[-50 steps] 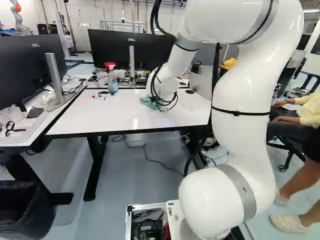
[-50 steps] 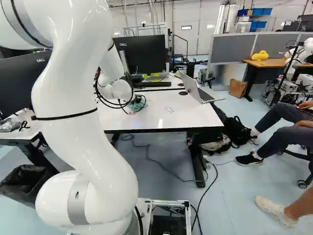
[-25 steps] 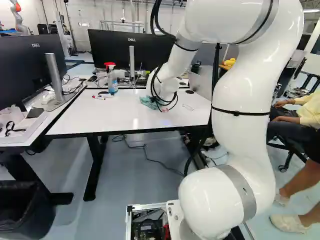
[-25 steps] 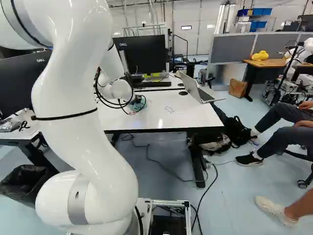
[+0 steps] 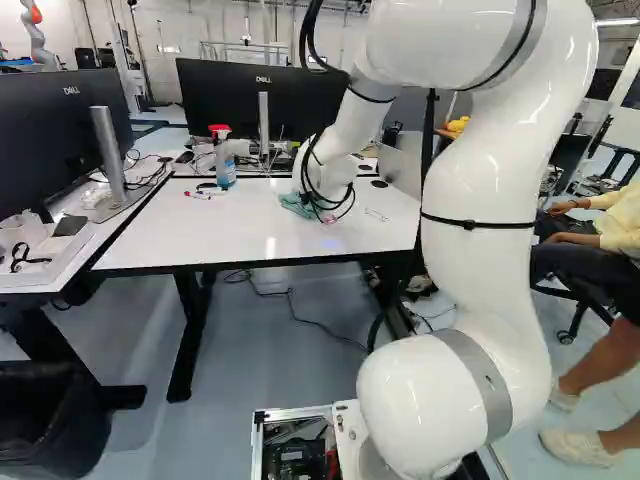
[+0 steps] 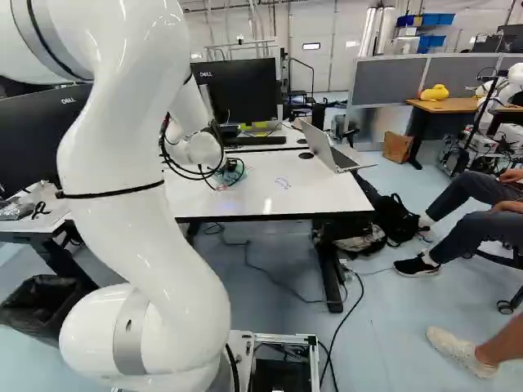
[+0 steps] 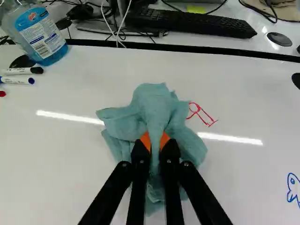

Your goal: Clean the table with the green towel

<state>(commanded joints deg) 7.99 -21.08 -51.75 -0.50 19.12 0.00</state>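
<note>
Over the far part of the white table (image 5: 190,240), my gripper (image 6: 231,167) is partly hidden by its cables in the right base view. The wrist view shows the gripper (image 7: 155,142) with its orange pads pinching a fold of the green towel (image 7: 157,105). The bunched towel (image 5: 296,205) lies spread on the tabletop around and ahead of the fingertips. A red scribble (image 7: 201,114) touches the towel's edge, partly covered by it. Farther to that same side is a blue drawing (image 7: 293,188).
A spray bottle (image 5: 224,160) and markers (image 5: 203,194) stand and lie at the table's far left. Beyond are monitors (image 5: 265,100) and a keyboard (image 7: 190,21). An open laptop (image 6: 328,149) sits at the far right. Another robot (image 6: 511,86) is in the background.
The arm's upper links have shifted slightly, leftward in the left base view and rightward in the right base view. Gripper and towel look almost unmoved; the base has stayed put.
</note>
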